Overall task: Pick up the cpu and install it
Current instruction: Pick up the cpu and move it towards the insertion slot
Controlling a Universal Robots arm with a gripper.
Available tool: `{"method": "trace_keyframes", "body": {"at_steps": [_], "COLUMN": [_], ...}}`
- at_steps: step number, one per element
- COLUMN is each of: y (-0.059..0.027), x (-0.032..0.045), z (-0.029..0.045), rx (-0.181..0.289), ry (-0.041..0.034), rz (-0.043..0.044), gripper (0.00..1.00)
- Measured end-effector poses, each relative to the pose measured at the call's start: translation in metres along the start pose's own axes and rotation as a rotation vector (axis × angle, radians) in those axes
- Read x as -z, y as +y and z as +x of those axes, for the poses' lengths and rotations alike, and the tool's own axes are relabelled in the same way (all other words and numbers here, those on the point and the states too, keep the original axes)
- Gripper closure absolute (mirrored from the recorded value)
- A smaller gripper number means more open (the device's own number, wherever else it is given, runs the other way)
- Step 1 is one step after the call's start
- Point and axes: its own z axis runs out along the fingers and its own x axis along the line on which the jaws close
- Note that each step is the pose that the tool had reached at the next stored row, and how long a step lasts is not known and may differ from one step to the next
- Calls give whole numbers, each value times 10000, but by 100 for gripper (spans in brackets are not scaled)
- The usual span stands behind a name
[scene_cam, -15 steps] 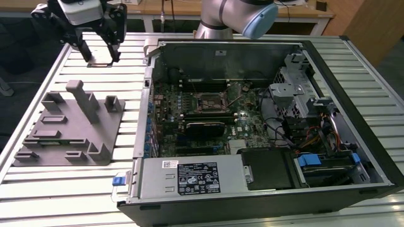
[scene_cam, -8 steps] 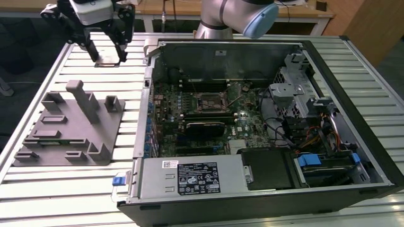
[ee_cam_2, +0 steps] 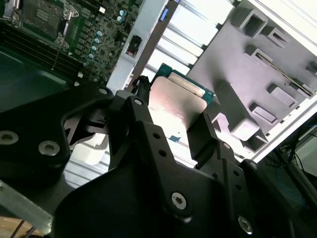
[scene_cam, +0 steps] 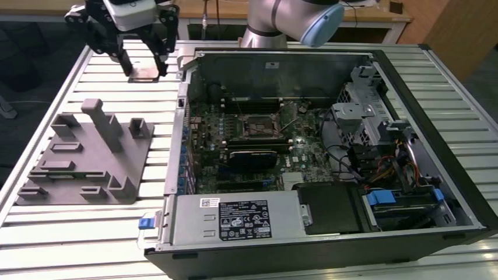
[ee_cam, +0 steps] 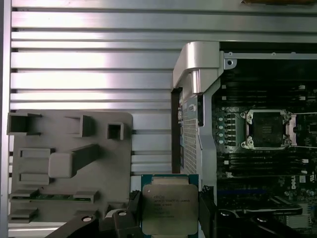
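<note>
I see the grey fixture (scene_cam: 81, 160) on the slatted table (scene_cam: 78, 233), at the exterior view's left. Past it the gripper (scene_cam: 144, 69) points down, fingers clamped on the cpu (ee_cam: 170, 208). The first wrist view adds the open motherboard socket (ee_cam: 267, 130). The computer case (scene_cam: 459, 192) wall stands between cpu and socket.

Bright even light, white glare on the slatted table (ee_cam: 89, 64) — computer case (scene_cam: 280, 73) darker inside, soft shadows

Grey plastic fixture (scene_cam: 86, 157) on slatted metal table (scene_cam: 86, 233), exterior view's left of open black computer case (scene_cam: 327, 146); silvery square cpu (ee_cam: 170, 208) in hand (scene_cam: 144, 73) above table.
</note>
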Motion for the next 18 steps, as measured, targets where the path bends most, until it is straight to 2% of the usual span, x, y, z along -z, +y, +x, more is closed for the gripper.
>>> {"method": "trace_keyframes", "body": {"at_steps": [9, 18], "y": [6, 11], "x": [-6, -9], "z": [-141, -236], "rx": [0, 0], "ry": [0, 0], "rz": [0, 0], "gripper": [46, 46]}}
